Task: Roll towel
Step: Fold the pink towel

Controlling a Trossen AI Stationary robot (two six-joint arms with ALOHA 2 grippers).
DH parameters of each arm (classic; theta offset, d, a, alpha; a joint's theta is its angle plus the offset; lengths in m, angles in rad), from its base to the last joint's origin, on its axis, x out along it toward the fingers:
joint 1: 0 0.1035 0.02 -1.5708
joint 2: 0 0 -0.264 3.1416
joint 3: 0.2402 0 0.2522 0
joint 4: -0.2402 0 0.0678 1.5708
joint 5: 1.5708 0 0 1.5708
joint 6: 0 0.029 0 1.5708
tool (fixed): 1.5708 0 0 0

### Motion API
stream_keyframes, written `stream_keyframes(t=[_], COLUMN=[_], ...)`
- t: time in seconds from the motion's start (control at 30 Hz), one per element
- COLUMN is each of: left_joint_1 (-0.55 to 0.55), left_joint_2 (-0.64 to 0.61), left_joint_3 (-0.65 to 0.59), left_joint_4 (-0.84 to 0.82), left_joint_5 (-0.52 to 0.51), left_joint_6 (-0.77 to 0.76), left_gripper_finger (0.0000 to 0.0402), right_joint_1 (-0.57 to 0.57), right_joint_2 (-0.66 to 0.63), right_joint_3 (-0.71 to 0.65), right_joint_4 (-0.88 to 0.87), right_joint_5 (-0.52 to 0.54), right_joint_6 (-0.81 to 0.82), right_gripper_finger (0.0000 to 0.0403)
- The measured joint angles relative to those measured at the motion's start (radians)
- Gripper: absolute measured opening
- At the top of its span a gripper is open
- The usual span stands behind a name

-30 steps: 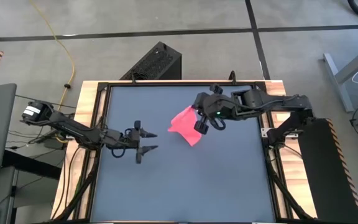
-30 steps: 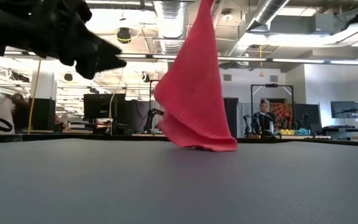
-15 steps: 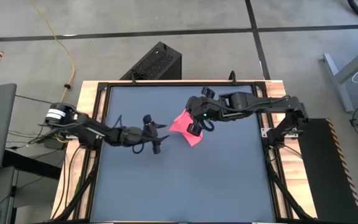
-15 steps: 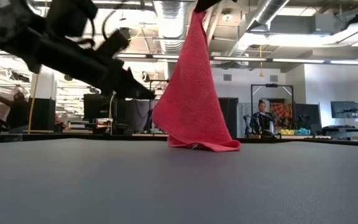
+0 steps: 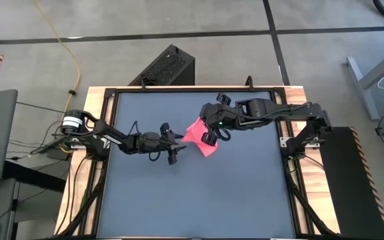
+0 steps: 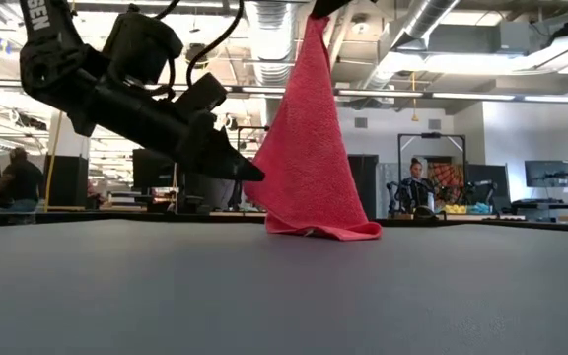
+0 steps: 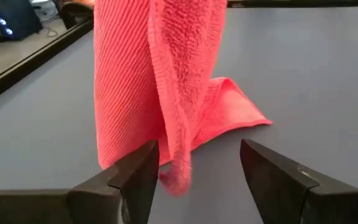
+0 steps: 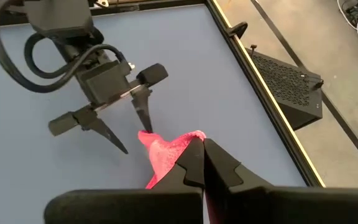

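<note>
The pink towel point(image 5: 196, 137) hangs in a narrow drape from my right gripper point(image 8: 202, 147), which is shut on its top above the table's middle. Its lower end point(image 6: 335, 231) lies bunched on the dark table point(image 5: 199, 200). My left gripper point(image 5: 179, 145) is open and low, just to the towel's left, pointing at it. In the left wrist view a hanging corner of the towel point(image 7: 175, 179) dangles between its fingers point(image 7: 197, 147), close to one of them point(image 7: 143, 169). My right gripper pinches the towel's top corner point(image 8: 186, 143) between its two fingers, slanting down from the table's right. The towel hangs below the fingers in loose folds, its lower end resting on the table. My left gripper: whether a finger touches the dangling corner I cannot tell.
The table's black frame and wooden rim point(image 5: 105, 93) run around the surface. A black box point(image 5: 167, 67) stands on the floor beyond the far edge. Bare table lies toward the near edge. People and desks point(image 6: 417, 187) show far off in the room.
My left gripper has travelled toward the table's right edge and sunk lower, coming up against the hanging towel with its fingers still apart. My right gripper has shifted slightly left with the towel's top, while the towel's lower end has stayed on the table.
</note>
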Motion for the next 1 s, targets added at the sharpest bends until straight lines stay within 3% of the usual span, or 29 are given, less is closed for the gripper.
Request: stream_keyframes(t=[0.1, 0.3, 0.47, 0.67, 0.83, 1.0], left_joint_1=[-0.011, -0.001, 0.021, 0.022, 0.023, 0.023], left_joint_2=[-0.001, -0.002, -0.115, -0.523, -0.809, -0.884], left_joint_3=[0.002, 0.001, 0.012, 0.098, 0.305, 0.551], left_joint_4=[0.007, 0.004, -0.115, -0.469, -0.795, -1.076], left_joint_5=[0.009, 0.071, 0.181, 0.268, 0.209, 0.073], left_joint_6=[0.006, 0.003, -0.026, 0.045, 0.147, 0.247], left_gripper_finger=[0.0169, 0.0017, 0.0002, 0.0, 0.0, 0.0], right_joint_1=[0.0, 0.0, 0.0, 0.0, -0.012, -0.065], right_joint_2=[0.0, -0.005, -0.043, -0.131, -0.182, -0.164], right_joint_3=[0.0, 0.0, 0.0, 0.0, 0.0, 0.0], right_joint_4=[-0.008, -0.016, -0.047, -0.091, -0.032, 0.108], right_joint_5=[0.0, 0.001, 0.003, 0.029, 0.029, 0.077], right_joint_6=[0.0, 0.0, -0.001, -0.045, -0.153, -0.277], right_gripper_finger=[0.0017, 0.0017, 0.0015, 0.0014, 0.0014, 0.0014])
